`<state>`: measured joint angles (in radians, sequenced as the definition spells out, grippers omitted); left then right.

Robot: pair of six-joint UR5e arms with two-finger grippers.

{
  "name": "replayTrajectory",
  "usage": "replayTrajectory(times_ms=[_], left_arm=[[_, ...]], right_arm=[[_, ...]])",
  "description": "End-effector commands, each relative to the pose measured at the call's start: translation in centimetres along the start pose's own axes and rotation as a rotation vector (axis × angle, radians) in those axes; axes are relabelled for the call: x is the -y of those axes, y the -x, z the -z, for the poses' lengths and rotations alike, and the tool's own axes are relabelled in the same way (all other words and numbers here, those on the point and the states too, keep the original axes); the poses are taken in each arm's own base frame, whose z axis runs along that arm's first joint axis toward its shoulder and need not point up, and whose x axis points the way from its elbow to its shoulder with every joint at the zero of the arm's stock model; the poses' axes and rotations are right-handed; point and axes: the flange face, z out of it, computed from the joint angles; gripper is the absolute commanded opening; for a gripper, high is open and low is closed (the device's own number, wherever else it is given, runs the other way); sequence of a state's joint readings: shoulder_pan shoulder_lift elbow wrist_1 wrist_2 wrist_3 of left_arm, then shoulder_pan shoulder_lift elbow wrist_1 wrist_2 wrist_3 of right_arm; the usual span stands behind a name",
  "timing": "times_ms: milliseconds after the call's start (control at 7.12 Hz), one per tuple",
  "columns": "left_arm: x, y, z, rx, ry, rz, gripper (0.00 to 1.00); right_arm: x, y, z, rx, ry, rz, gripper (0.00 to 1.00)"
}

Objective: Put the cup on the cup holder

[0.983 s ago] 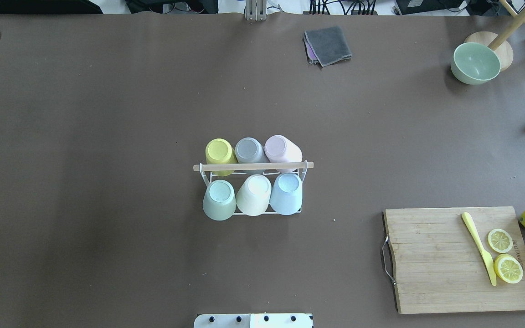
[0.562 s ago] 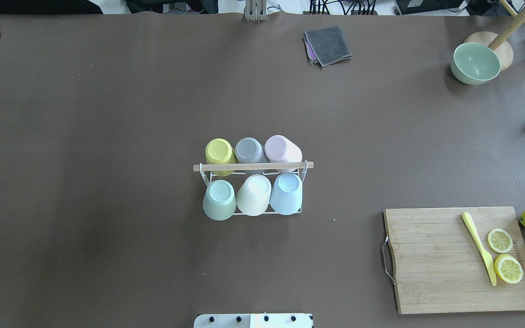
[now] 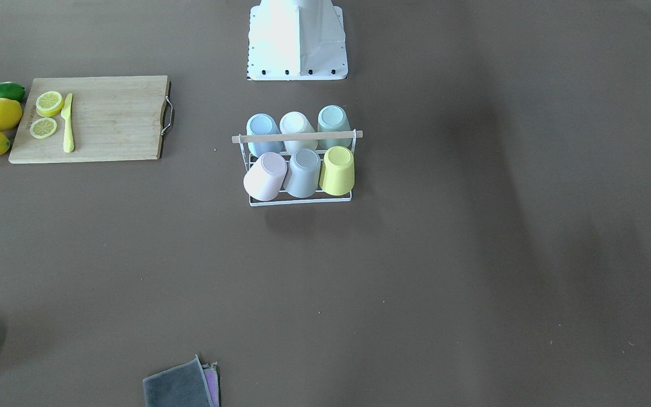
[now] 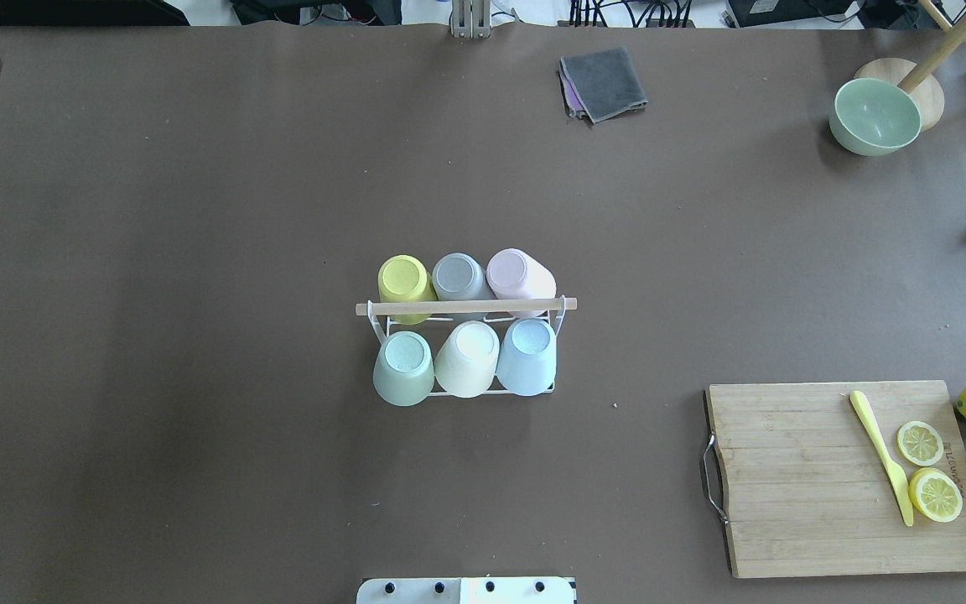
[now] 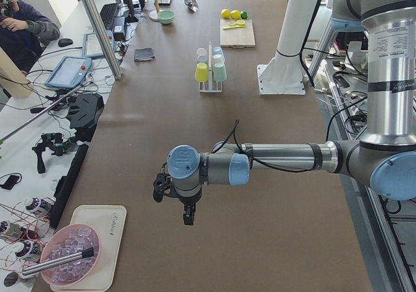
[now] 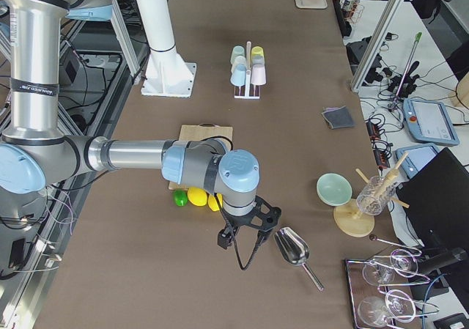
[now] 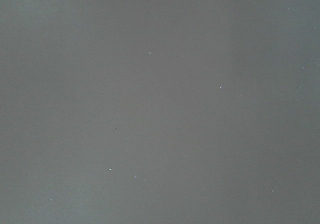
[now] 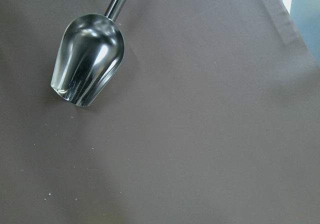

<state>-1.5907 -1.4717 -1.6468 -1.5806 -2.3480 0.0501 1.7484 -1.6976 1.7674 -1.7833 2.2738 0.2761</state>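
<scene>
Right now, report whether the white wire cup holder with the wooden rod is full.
Full: the white wire cup holder carries six upturned pastel cups, three each side of its wooden rod.

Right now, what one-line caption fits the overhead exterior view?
Six inverted pastel cups fill the cup holder mid-table; cutting board with lemon slices to its right.

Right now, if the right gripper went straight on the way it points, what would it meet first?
Probably the bare brown table: the right gripper points down, and the shiny metal scoop lies off to one side. Depth is unclear.
</scene>
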Motion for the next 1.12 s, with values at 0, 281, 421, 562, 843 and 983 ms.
replayTrajectory(times_ms=[0, 281, 421, 562, 843, 983], left_arm=[[-0.04, 0.01, -0.05, -0.004, 0.001, 0.001, 0.98], [-0.16, 0.21, -0.26, -0.004, 0.006, 0.005, 0.98], [-0.16, 0.22, -0.26, -0.004, 0.006, 0.005, 0.98], [-0.19, 0.32, -0.37, -0.004, 0.008, 0.007, 0.98], [-0.19, 0.32, -0.37, -0.004, 0.008, 0.007, 0.98], [-0.21, 0.37, -0.42, -0.004, 0.009, 0.008, 0.98]], right_arm=[[-0.08, -1.17, 0.71, 0.008, -0.015, -0.023, 1.00], [-0.16, -1.71, 0.83, 0.011, -0.017, -0.030, 1.00], [-0.26, -1.84, 0.71, 0.010, -0.015, -0.030, 1.00], [-0.31, -1.85, 0.61, 0.009, -0.013, -0.027, 1.00], [-0.27, -2.04, 0.48, 0.009, -0.011, -0.031, 1.00], [-0.27, -1.99, 0.44, 0.009, -0.010, -0.030, 1.00]])
